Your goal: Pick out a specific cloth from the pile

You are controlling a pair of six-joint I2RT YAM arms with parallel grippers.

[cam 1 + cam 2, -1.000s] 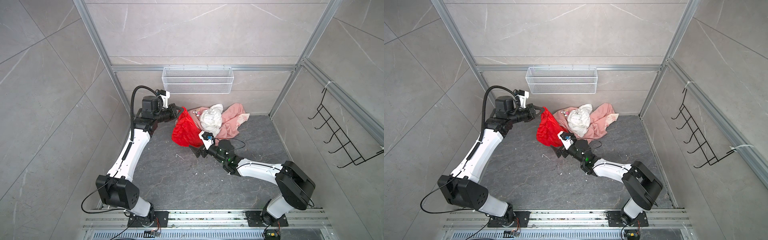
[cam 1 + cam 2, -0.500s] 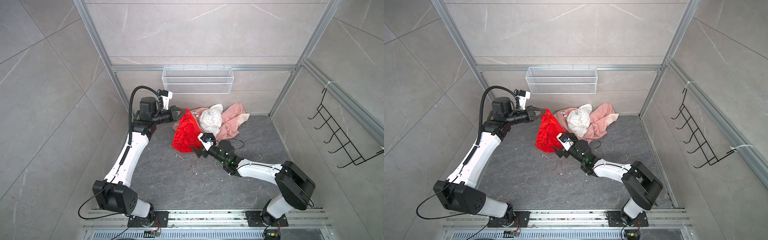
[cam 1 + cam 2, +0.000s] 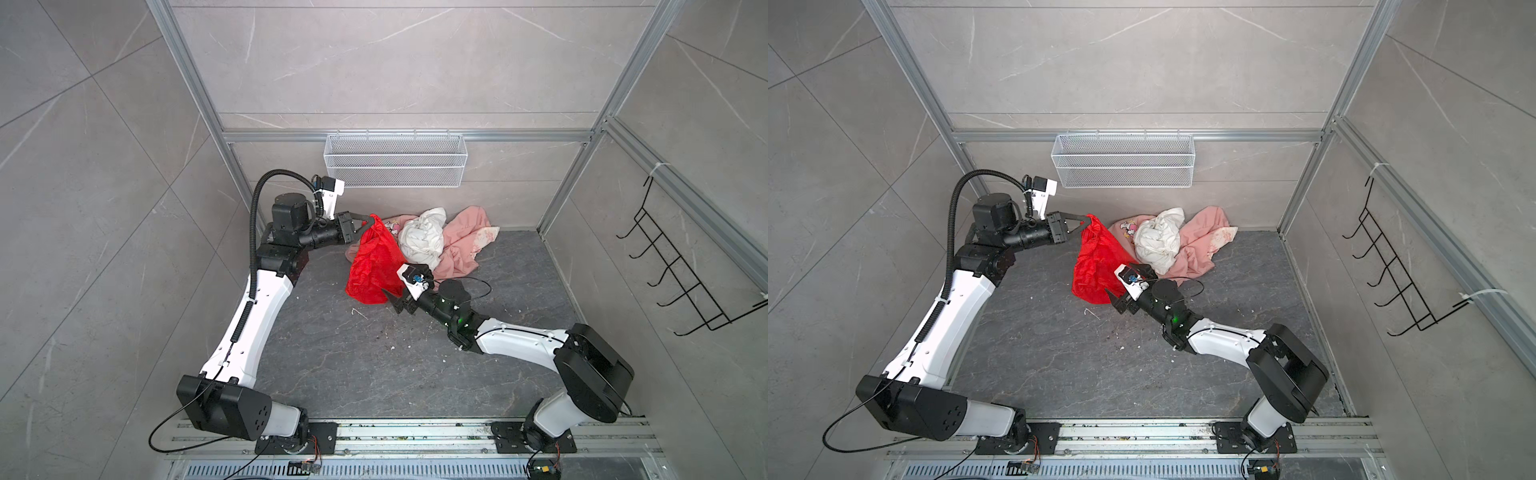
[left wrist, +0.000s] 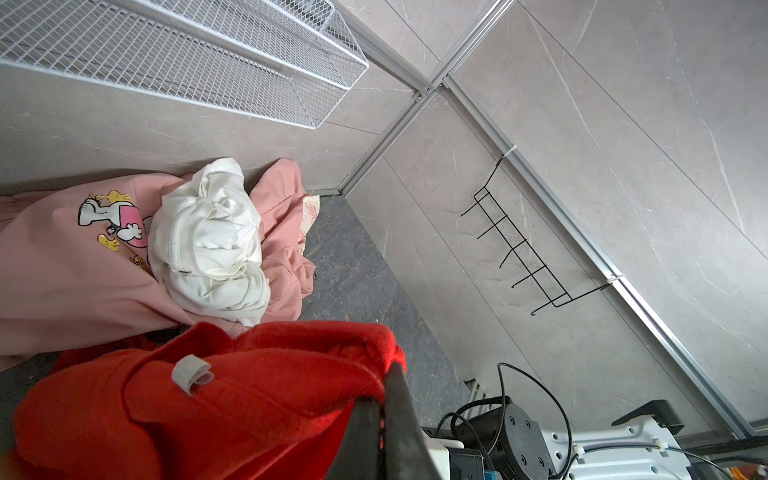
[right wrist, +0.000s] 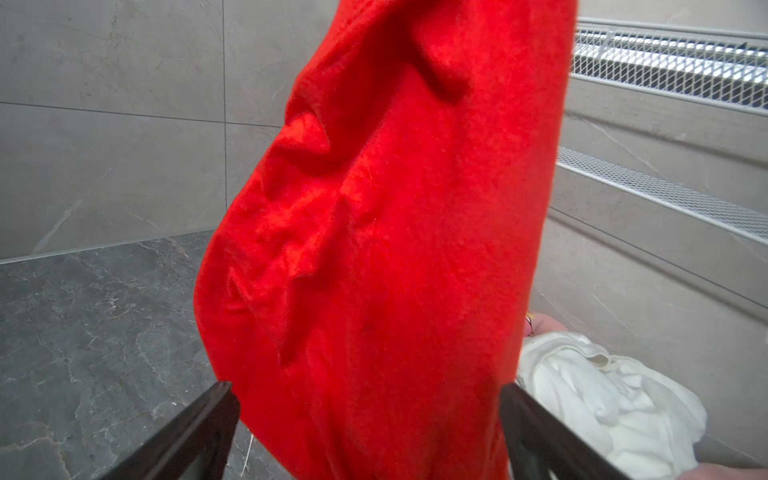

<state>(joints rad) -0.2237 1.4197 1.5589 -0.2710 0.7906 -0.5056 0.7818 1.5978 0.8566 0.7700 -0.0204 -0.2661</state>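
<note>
Below left tool (image 3: 367, 223): red cloth (image 3: 374, 266) hanging, top edge pinched between pressed-together jaws | right tool (image 5: 365, 390): spread wide, jaws flanking cloth's lower part | pile (image 3: 1200, 245) on table (image 3: 374, 365) just beyond right tool: white cloth (image 3: 419, 239) atop pink cartoon-print garment (image 4: 62, 266)

No readable text, brand or number on the cloth (image 4: 257, 399) or the pile (image 4: 62, 270)

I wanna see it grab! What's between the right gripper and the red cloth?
Nothing: in the right wrist view the red cloth hangs right at the open right gripper.
</note>
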